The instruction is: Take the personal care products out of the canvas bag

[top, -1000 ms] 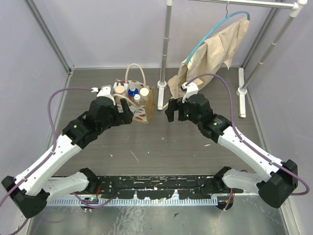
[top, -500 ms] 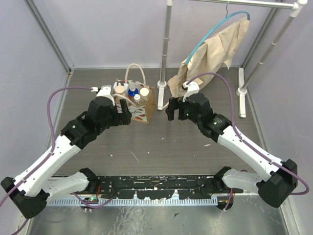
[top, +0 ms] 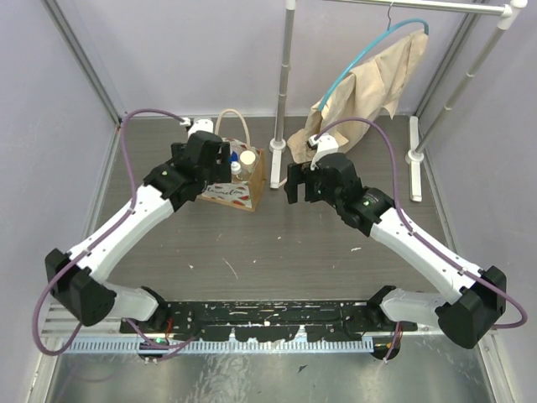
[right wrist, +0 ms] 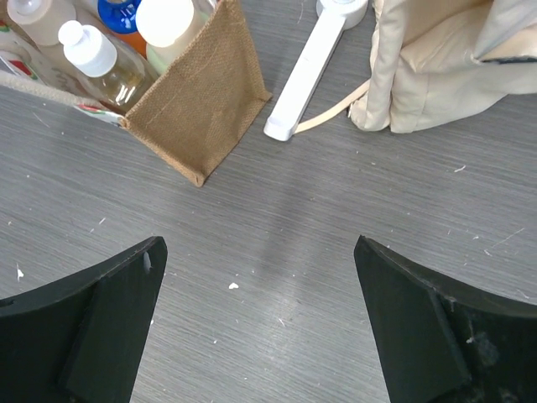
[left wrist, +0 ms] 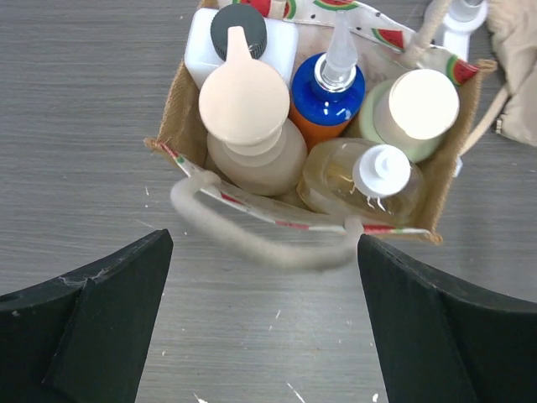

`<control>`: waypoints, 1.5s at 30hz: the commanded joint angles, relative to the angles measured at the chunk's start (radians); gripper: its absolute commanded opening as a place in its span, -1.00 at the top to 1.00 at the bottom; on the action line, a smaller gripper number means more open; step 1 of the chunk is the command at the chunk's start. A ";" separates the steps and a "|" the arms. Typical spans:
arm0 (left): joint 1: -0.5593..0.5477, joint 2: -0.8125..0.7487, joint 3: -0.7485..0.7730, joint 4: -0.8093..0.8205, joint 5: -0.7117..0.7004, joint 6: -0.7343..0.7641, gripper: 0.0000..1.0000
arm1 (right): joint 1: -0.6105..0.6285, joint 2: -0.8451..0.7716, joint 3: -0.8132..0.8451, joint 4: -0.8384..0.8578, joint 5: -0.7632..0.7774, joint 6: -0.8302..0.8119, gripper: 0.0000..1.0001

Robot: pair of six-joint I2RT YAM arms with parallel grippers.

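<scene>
The canvas bag (left wrist: 189, 126) stands upright with several bottles in it: a white flat-sided one with a dark cap (left wrist: 239, 34), a tan one with a peach cap (left wrist: 245, 101), a blue-topped one (left wrist: 329, 84), an olive-green one with a pale lid (left wrist: 419, 105) and a slim amber one (left wrist: 377, 172). A cream handle (left wrist: 260, 248) droops over its near side. My left gripper (left wrist: 264, 336) is open and empty, above the bag's near side; in the top view it (top: 214, 159) covers the bag's left half. My right gripper (right wrist: 260, 327) is open and empty over bare table, right of the bag (right wrist: 197, 109).
A clothes rack's white foot (right wrist: 310, 63) lies just right of the bag. The large beige cloth (top: 369, 92) on a teal hanger hangs behind my right gripper (top: 295, 186). Rack poles stand at the back and right. Purple walls close in the table.
My left arm has swung away from me, bringing its gripper from in front of the bag to over it. My right arm has barely moved.
</scene>
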 commanded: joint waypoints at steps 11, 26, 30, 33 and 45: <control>0.021 0.090 0.073 0.013 -0.027 0.034 -0.18 | -0.001 -0.044 0.033 0.022 0.068 -0.037 -1.00; 0.021 -0.177 -0.105 -0.108 0.040 -0.146 0.99 | -0.001 0.382 0.264 0.205 -0.196 -0.013 -1.00; 0.021 -0.316 -0.158 -0.160 0.048 -0.194 0.89 | 0.009 0.545 0.458 0.205 -0.254 -0.022 -1.00; 0.022 -0.386 -0.163 -0.219 0.016 -0.207 0.58 | 0.049 0.622 0.551 0.168 -0.267 -0.035 -1.00; 0.021 -0.441 -0.183 -0.257 -0.022 -0.194 -0.68 | 0.219 0.619 0.598 0.068 -0.148 -0.089 -0.46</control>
